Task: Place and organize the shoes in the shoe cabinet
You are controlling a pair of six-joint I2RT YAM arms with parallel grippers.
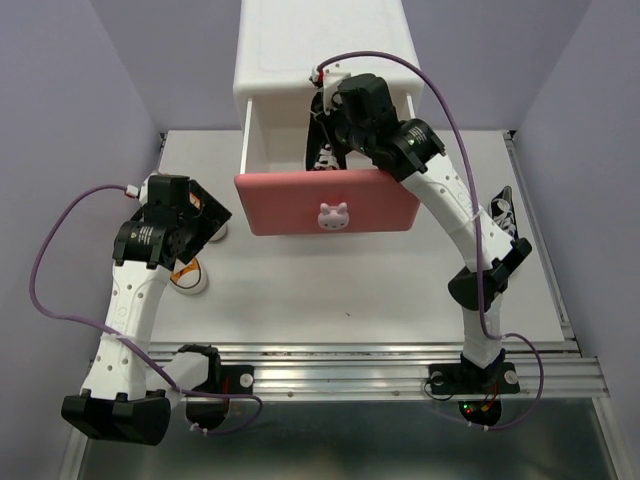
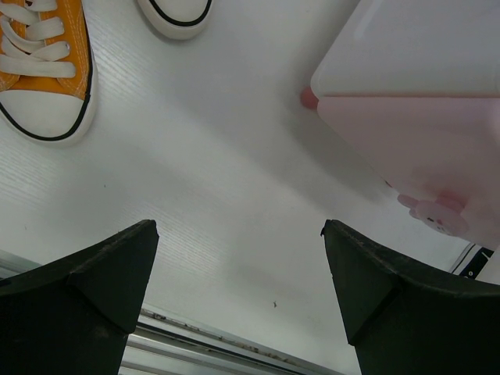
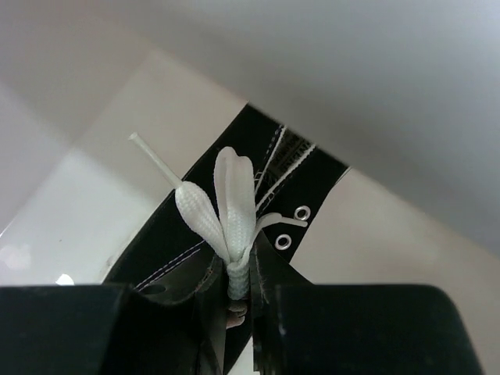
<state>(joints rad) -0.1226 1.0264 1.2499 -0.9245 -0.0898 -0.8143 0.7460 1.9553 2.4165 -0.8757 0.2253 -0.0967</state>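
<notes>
Right gripper [image 3: 238,301] fingers are clenched on the black shoe [image 3: 172,234] by tongue and laces, inside the open upper drawer [image 1: 380,205], upper centre overhead. The shoe looks light and soft; laces may slip, and the collar should grip firmer. Left gripper [image 2: 241,289] gapes empty, with an orange shoe [image 2: 43,66] at upper left.

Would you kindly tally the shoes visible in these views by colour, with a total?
Black shoes: 2, the held black shoe in the right hand and the loose black shoe on the table.
Orange shoes: 2, both on the table at the left.
Colour hidden: none.
Total: 4.
</notes>
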